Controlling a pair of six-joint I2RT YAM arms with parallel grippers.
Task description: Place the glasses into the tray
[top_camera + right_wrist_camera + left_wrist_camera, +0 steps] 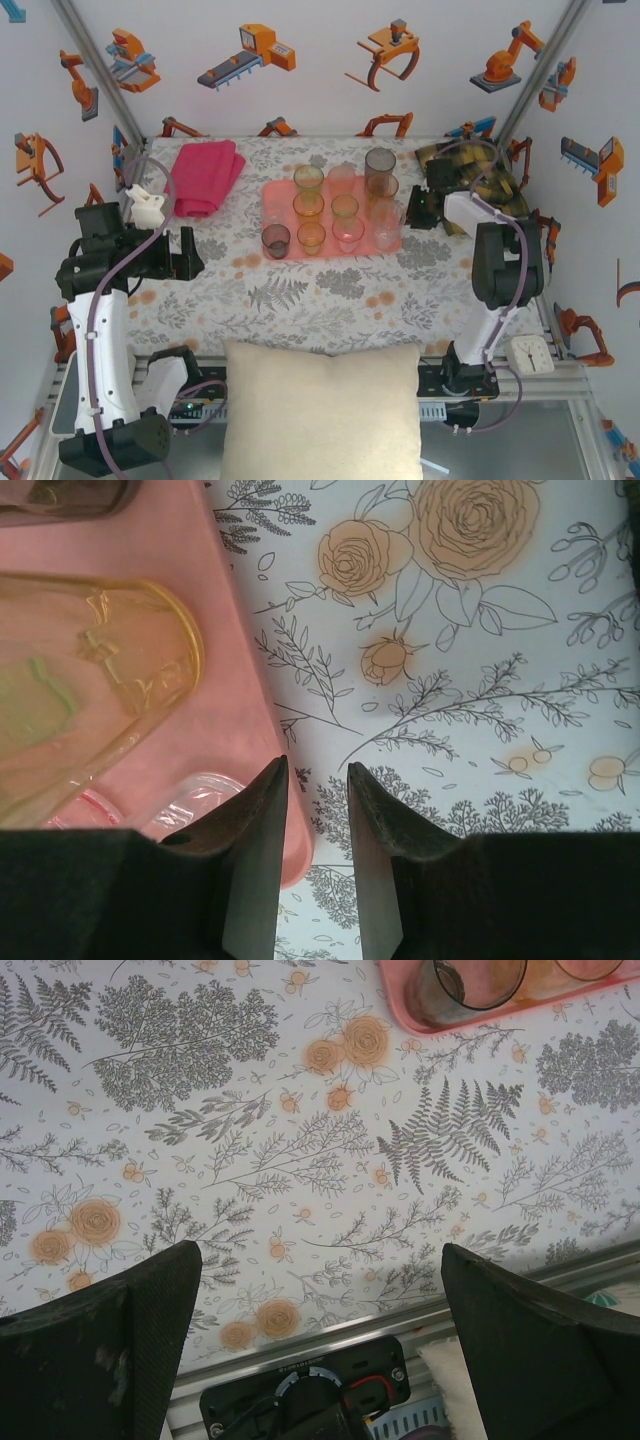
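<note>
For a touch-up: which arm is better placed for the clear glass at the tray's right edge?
Likely right: right pincer sits at the tray edge by the clear glass; the left pincer hangs over cloth farther off.

- No word, number or brand comes through legibly anywhere around the tray (275, 195).
- Left wrist view: well below the tray, past the tablecloth's near edge, a black housing (230, 1400) carries a curved line of tiny white print, too small to make out.
- Top view: well off to the near right of the tray, a white square dial (527, 353) has marks on its face, too small to read.
</note>
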